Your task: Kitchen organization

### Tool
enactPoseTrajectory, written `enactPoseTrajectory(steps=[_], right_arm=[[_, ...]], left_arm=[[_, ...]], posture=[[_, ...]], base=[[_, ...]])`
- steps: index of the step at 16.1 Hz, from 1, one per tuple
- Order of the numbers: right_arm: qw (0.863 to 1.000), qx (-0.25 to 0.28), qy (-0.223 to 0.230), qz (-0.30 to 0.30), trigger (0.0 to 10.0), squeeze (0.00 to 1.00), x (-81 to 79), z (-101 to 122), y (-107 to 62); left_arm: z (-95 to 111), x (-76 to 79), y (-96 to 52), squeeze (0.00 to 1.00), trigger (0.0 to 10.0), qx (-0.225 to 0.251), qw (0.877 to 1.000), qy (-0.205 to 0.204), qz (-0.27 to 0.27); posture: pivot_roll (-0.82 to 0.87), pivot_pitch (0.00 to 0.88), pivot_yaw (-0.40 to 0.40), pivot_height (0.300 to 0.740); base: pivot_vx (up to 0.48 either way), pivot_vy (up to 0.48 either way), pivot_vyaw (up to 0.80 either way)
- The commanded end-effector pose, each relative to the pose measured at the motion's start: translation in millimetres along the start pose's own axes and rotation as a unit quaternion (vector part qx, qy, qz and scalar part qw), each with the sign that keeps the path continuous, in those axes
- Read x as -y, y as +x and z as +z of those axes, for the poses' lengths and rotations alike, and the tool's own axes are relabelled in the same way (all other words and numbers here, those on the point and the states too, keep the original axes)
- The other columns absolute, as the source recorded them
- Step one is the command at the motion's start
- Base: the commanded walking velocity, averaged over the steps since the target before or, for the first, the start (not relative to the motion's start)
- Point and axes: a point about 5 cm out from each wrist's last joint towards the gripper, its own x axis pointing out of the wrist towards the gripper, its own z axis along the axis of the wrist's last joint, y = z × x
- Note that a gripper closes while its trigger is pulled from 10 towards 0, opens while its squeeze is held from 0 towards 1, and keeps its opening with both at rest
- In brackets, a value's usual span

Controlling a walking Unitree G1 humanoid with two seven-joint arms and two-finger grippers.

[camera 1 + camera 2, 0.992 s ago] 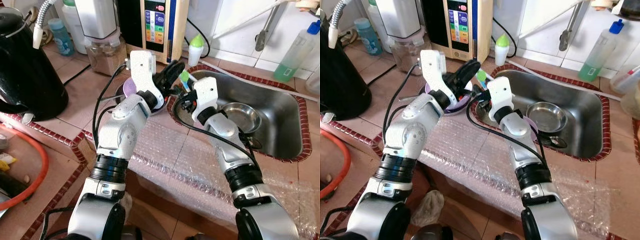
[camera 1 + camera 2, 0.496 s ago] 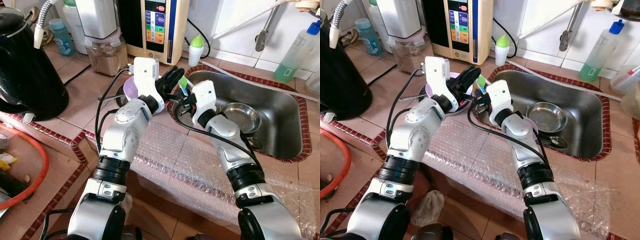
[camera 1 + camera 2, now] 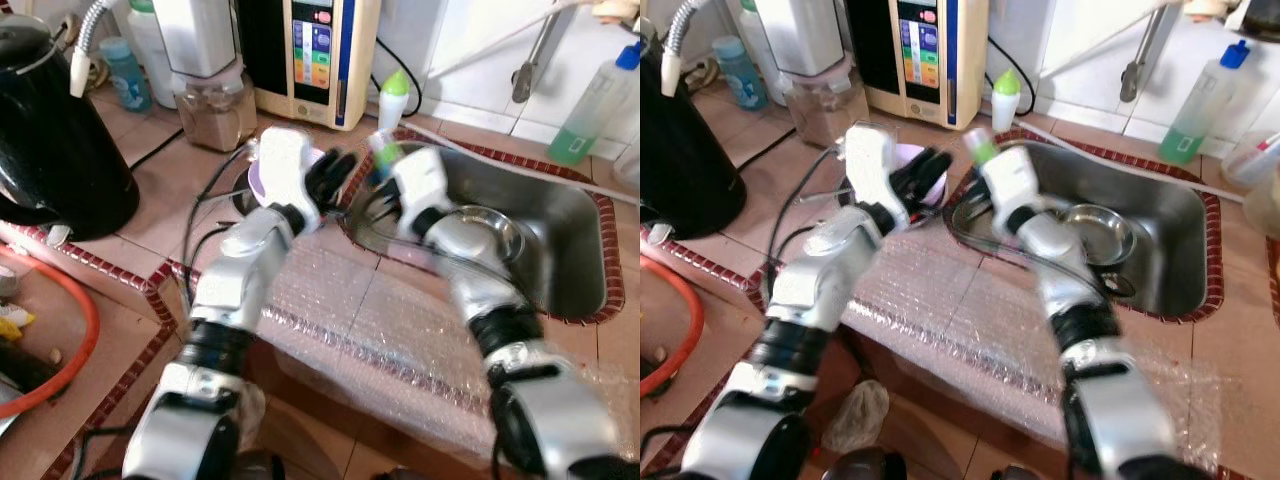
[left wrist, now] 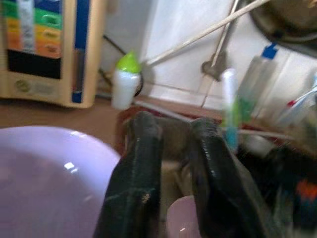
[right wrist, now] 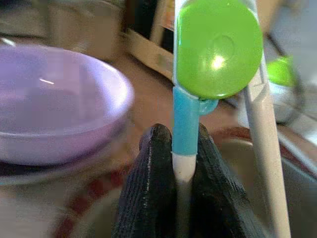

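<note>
At the sink's [image 3: 575,215] left rim, the right gripper [image 5: 174,148] has its 2 fingers clamped on the blue-and-white handle of a green-headed brush [image 5: 218,47], held upright. Just beside it, over the tiled worktop [image 3: 150,190], the left gripper [image 4: 171,163] hovers by the purple bowl [image 4: 44,173], fingers slightly parted, gripping nothing.

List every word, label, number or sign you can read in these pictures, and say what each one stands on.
Nothing can be read as text.
Cream appliance at the back of the counter: its panel has coloured buttons, the markings too small and blurred to read.
Clear spray bottle of green liquid by the sink: no label legible.
Small white bottle with green cap: no print visible.
Green and blue utensil in the right gripper: unmarked.
</note>
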Motion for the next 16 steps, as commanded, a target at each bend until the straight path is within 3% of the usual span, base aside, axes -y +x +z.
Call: enactPoseTrajectory(steps=[1,2,3,4,5,6,10,12,16], right_arm=[[1.0,-0.015,-0.001,-0.009,0.0,0.0,1.4,-6,1.2],[1.0,-0.025,-0.001,-0.015,0.7,0.0,4.5,-9,1.0],[0.999,-0.046,-0.008,-0.025,6.8,0.0,9.1,-15,0.1],[0.997,-0.066,0.001,-0.036,10.0,0.0,13.5,-21,-1.5],[0.996,-0.08,0.018,-0.046,10.0,0.03,16.6,-26,-3.1],[0.991,-0.112,0.039,-0.064,10.0,1.0,21.5,-38,-7.5],[0.983,-0.148,0.066,-0.087,10.0,1.0,25.9,-52,-14.4],[0.98,-0.157,0.079,-0.089,10.0,1.0,24.9,-56,-16.3],[0.978,-0.182,0.065,-0.08,10.0,1.0,26.2,-66,-23.7]], left_arm=[[7,6.5,0.7,1.0,10.0,0.006,1.0,0.019,-0.023],[10,7.3,-0.7,1.0,10.0,0.007,0.999,0.024,-0.03],[13,8.1,-3.6,1.0,10.0,0.006,0.998,0.035,-0.042],[14,7.9,-6.7,1.0,10.0,0.003,0.998,0.046,-0.048],[15,6.6,-8.8,1.0,10.0,0.002,0.998,0.051,-0.046],[15,3.8,-13.0,1.0,10.0,0.0,0.998,0.056,-0.043],[14,-17.7,-25.4,1.0,10.0,-0.011,0.997,0.071,0.011],[8,-43.6,-33.2,1.0,10.0,-0.049,0.986,0.127,0.092],[11,-80.5,-43.3,1.0,10.0,-0.059,0.974,0.097,0.197]], posture=[[-0.01,0.014,0.045,0.74],[-0.01,0.014,0.045,0.74],[-0.01,0.016,0.045,0.74],[0.0,0.017,0.045,0.74],[0.0,0.017,0.044,0.74],[0.01,0.017,0.041,0.74],[0.02,0.019,0.036,0.74],[0.02,0.019,0.034,0.74],[0.02,0.019,0.039,0.74]], base=[[0.0,0.0,0.0],[0.0,0.0,0.0],[0.0,0.0,0.0],[0.0,0.0,0.0],[0.0,0.0,0.0],[0.0,0.0,0.0],[0.0,0.0,0.0],[0.0,0.0,0.0],[0.0,0.0,0.0]])
